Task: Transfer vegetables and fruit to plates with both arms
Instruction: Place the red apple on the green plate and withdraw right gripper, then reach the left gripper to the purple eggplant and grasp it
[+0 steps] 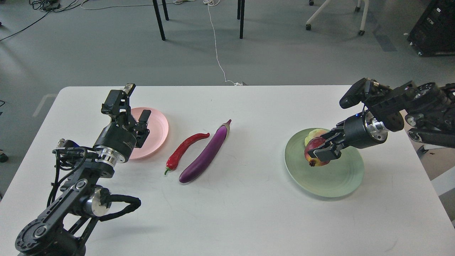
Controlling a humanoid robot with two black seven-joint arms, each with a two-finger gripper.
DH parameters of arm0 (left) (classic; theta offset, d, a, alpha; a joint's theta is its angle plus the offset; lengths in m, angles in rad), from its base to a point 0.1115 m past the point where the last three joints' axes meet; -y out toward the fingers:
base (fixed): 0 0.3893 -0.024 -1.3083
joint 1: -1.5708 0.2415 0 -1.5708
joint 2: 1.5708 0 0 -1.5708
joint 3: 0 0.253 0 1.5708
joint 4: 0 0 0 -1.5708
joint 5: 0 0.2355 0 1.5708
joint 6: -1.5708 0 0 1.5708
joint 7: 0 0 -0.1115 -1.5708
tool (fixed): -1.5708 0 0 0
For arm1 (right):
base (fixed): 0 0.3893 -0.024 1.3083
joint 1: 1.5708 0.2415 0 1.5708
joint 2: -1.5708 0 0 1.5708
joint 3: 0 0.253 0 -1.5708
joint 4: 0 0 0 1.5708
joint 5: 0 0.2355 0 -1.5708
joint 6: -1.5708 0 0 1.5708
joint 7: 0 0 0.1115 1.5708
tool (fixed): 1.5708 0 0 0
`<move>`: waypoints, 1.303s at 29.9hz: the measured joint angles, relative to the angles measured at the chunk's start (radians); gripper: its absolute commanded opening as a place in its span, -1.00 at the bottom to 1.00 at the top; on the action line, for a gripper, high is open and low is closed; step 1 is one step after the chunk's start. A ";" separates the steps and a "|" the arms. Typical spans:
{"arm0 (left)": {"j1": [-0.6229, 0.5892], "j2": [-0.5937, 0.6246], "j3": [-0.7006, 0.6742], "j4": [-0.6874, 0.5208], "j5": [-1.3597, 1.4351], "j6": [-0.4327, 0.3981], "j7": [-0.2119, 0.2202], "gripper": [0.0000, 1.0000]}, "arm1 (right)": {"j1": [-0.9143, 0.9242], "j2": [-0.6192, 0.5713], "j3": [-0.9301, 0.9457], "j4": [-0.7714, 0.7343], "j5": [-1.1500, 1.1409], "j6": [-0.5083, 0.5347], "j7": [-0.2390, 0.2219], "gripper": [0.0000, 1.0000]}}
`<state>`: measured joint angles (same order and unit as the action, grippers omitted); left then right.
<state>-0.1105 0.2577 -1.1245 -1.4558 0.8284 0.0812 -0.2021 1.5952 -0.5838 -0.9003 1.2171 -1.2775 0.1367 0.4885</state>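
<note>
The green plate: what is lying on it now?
On the green plate is a pale yellow-green fruit; a dark red fruit is above the plate, with the right hand closed around it.

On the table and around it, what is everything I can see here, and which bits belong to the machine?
Table: one, white, fills the foreground.
Pink plate: one, left, empty.
Green plate: one, right, holding the yellow-green fruit.
Red fruit: one, above the green plate, between the right tool's fingers.
Yellow-green fruit: one, behind the red fruit.
Chili pepper: one, red, table centre.
Eggplant: one, purple, right of the chili.
White cable: one, on the grey floor.
Left tool: black, open, over the pink plate.
Right tool: black, around the red fruit.
</note>
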 measured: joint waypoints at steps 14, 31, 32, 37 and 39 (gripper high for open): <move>-0.001 0.002 0.000 -0.003 0.001 0.000 0.001 0.98 | -0.084 -0.015 0.075 -0.048 0.006 -0.009 0.000 0.95; -0.016 0.048 0.022 -0.006 0.012 -0.026 0.000 0.98 | -0.554 -0.103 0.811 -0.100 0.873 0.006 0.000 0.97; -0.020 0.049 0.027 -0.006 0.024 -0.031 0.000 0.98 | -0.605 -0.103 0.862 -0.103 0.949 0.012 0.000 0.97; -0.071 0.059 0.094 -0.006 0.208 -0.067 -0.001 0.98 | -0.801 -0.101 1.080 -0.152 1.264 0.134 0.000 0.97; -0.112 0.074 0.148 -0.006 0.319 -0.075 -0.001 0.98 | -0.857 -0.094 1.142 -0.196 1.346 0.196 0.000 0.97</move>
<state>-0.2221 0.3322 -0.9764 -1.4616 1.1474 0.0064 -0.2026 0.7383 -0.6776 0.2416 1.0206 0.0683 0.3325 0.4885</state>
